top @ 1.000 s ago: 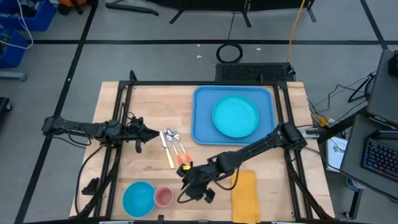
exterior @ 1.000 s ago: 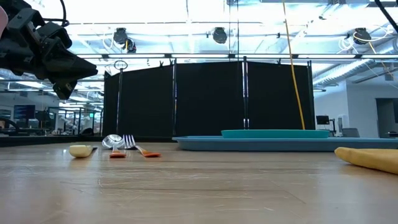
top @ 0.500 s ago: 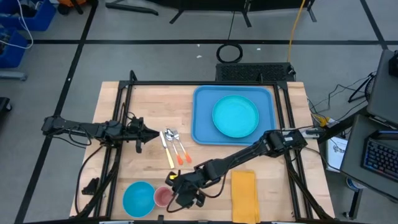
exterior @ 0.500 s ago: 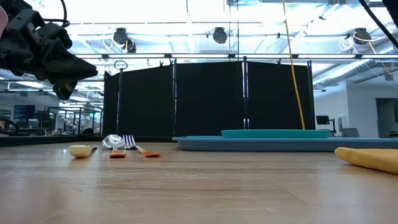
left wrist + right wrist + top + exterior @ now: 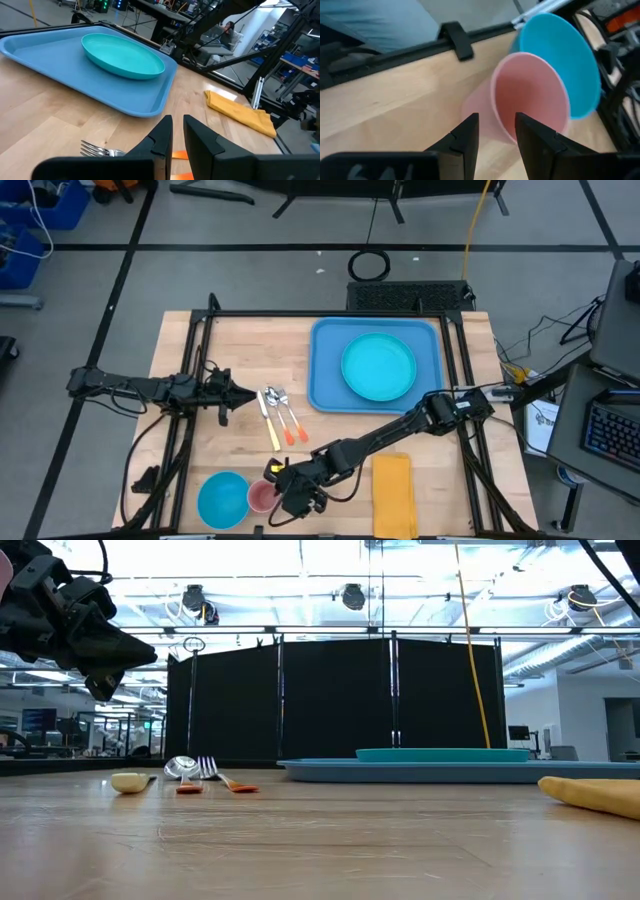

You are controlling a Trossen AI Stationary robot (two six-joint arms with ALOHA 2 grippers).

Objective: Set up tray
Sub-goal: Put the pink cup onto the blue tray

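1. My right gripper (image 5: 285,490) has swung from mid-table toward the front edge and now sits at the pink cup (image 5: 520,97), fingers narrowing either side of its rim, not yet gripping.
2. I judge the cup is next onto the tray (image 5: 325,370).
3. The tray lies flat near the table's (image 5: 240,345) back right, its long axis left to right, carrying the turquoise plate (image 5: 378,366).
4. My left gripper (image 5: 243,394) waits at the left edge, fingers narrow and empty.
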